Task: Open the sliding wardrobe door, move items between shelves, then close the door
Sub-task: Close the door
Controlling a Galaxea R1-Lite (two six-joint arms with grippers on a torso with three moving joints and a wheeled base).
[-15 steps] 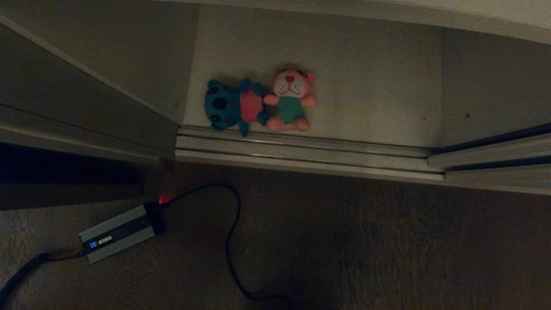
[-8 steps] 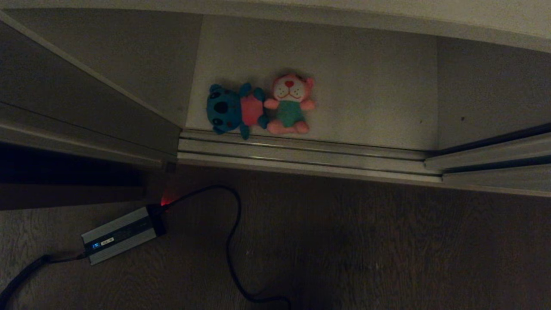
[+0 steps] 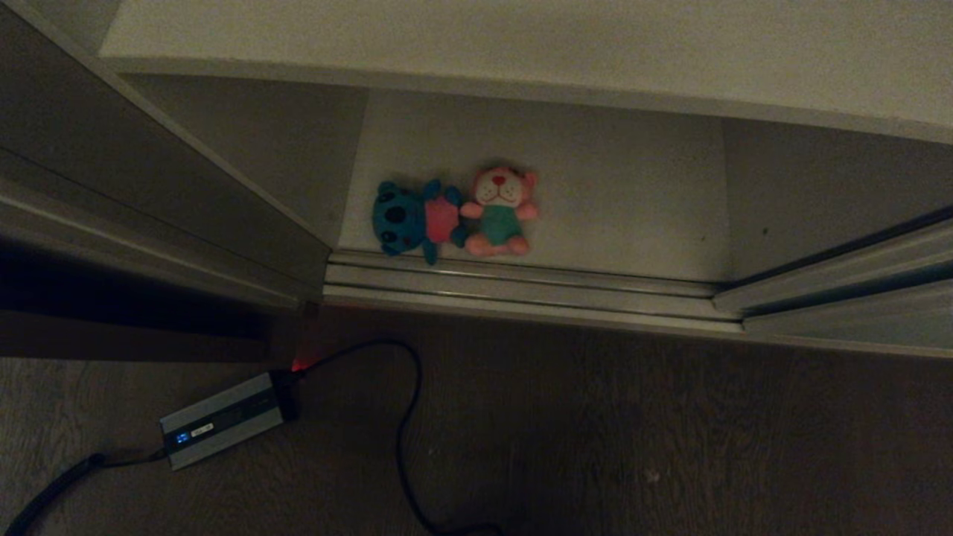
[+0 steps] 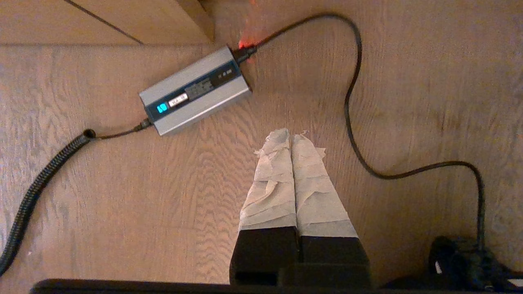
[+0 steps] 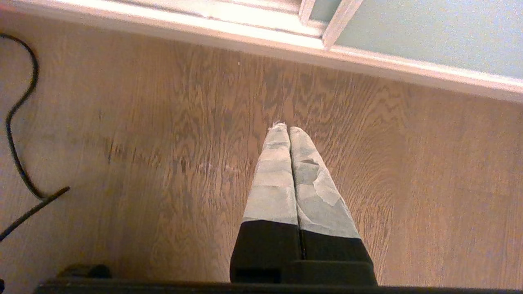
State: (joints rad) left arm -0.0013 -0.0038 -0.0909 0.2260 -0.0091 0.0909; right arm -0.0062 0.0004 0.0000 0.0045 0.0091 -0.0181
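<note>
- While both arms hang parked above the wood floor (image 4: 122, 196), out of the head view, the two plush toys lie on the bottom shelf (image 3: 618, 193) of the open wardrobe, just behind the floor track (image 3: 521, 286).
- The blue toy (image 3: 409, 217) lies on its side at the track's inner edge, touching the pink toy (image 3: 499, 212), which sits just beside it, farther from the wardrobe's left wall.
- The sliding door (image 5: 429, 32) stands on the track to the right of the toys.
- The left gripper (image 4: 290, 134) has its taped fingers pressed together, holding nothing; it points at the floor near a grey power brick (image 4: 195, 90) and its black cable (image 4: 351, 118), in front of the track.
- The right gripper (image 5: 288, 130) is likewise closed and empty, over bare floor before the track.
</note>
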